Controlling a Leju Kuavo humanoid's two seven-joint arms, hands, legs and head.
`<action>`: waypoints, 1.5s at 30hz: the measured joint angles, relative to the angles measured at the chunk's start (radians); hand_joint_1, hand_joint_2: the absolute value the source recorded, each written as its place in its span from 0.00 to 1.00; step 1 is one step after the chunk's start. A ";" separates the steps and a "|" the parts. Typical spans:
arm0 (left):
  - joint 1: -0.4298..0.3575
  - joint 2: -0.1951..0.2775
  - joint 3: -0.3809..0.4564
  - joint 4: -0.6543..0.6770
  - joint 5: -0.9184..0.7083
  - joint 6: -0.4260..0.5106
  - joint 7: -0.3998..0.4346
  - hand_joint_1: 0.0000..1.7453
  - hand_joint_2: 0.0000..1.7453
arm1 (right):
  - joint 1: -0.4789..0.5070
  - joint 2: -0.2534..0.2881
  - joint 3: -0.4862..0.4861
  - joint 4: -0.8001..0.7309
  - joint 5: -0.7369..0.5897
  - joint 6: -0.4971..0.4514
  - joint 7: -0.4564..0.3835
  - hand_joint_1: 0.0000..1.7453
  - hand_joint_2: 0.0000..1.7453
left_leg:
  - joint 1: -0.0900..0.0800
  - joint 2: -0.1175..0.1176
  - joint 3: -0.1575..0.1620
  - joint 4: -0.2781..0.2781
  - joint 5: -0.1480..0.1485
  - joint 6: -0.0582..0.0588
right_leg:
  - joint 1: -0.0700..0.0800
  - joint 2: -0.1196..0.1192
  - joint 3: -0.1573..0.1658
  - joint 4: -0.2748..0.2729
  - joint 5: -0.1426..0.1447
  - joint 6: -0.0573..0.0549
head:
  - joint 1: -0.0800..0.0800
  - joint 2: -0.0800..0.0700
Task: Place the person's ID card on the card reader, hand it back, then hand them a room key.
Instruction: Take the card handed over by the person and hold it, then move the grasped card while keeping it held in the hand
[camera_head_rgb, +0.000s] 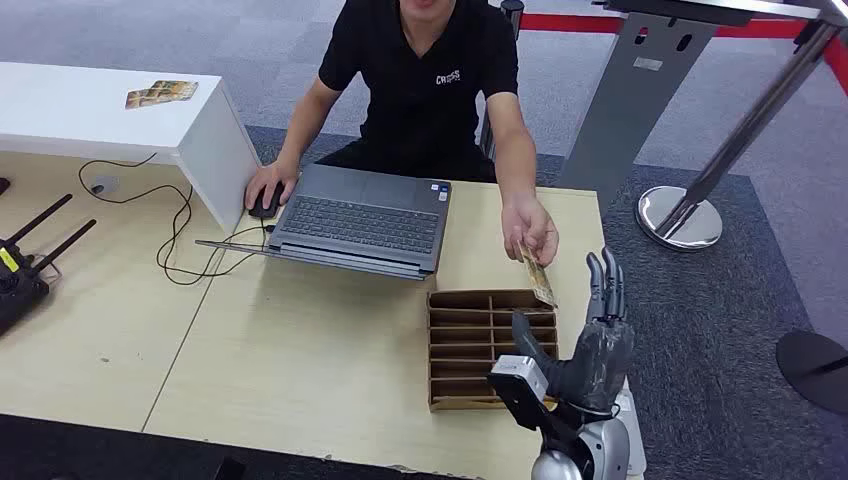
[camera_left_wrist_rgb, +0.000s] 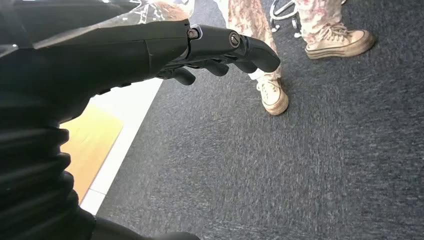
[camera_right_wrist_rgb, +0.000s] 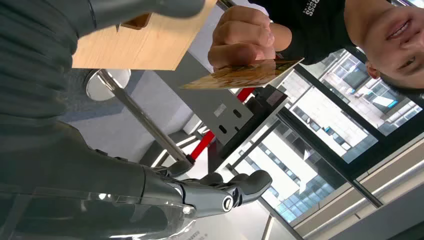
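Observation:
A person in a black shirt sits behind the table and holds a yellowish card (camera_head_rgb: 538, 272) out in one hand (camera_head_rgb: 530, 228), over the table's right side. My right hand (camera_head_rgb: 598, 340) is raised just to the right of the card, fingers apart and pointing up, holding nothing. A small gap separates its fingertips from the card. In the right wrist view the card (camera_right_wrist_rgb: 245, 75) is pinched in the person's fingers (camera_right_wrist_rgb: 242, 42), apart from my right hand (camera_right_wrist_rgb: 215, 192). My left hand (camera_left_wrist_rgb: 200, 47) hangs over grey carpet with nothing in it, its fingers mostly extended.
A cardboard organiser (camera_head_rgb: 434, 350) with several slots sits on the table below the card. An open laptop (camera_head_rgb: 365, 215) and a mouse (camera_head_rgb: 265, 203) lie before the person. Cards (camera_head_rgb: 160, 93) rest on a white shelf. A stanchion base (camera_head_rgb: 680, 215) stands right. Another person's shoes (camera_left_wrist_rgb: 272, 95) are near.

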 joint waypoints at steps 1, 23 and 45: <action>0.000 0.000 -0.001 0.000 0.001 0.000 0.000 0.00 1.00 | 0.000 0.000 -0.001 0.000 0.002 0.000 0.000 1.00 1.00 | 0.000 0.000 0.000 0.000 0.000 0.000 | 0.000 0.000 0.000 0.000 0.000 0.000 | 0.000 0.000; 0.006 0.009 -0.021 0.000 0.003 0.000 0.010 0.00 1.00 | -0.001 0.001 -0.026 -0.001 0.016 0.000 -0.007 1.00 1.00 | 0.000 0.000 0.000 0.000 0.000 0.000 | 0.000 0.000 0.000 0.000 0.000 0.000 | 0.000 0.000; 0.010 0.009 -0.029 0.000 -0.007 0.000 0.019 0.00 1.00 | 0.013 0.005 -0.083 -0.027 0.073 -0.001 0.046 1.00 1.00 | 0.000 0.000 0.000 0.000 0.000 0.000 | 0.000 0.000 -0.001 0.000 0.000 0.000 | 0.000 0.000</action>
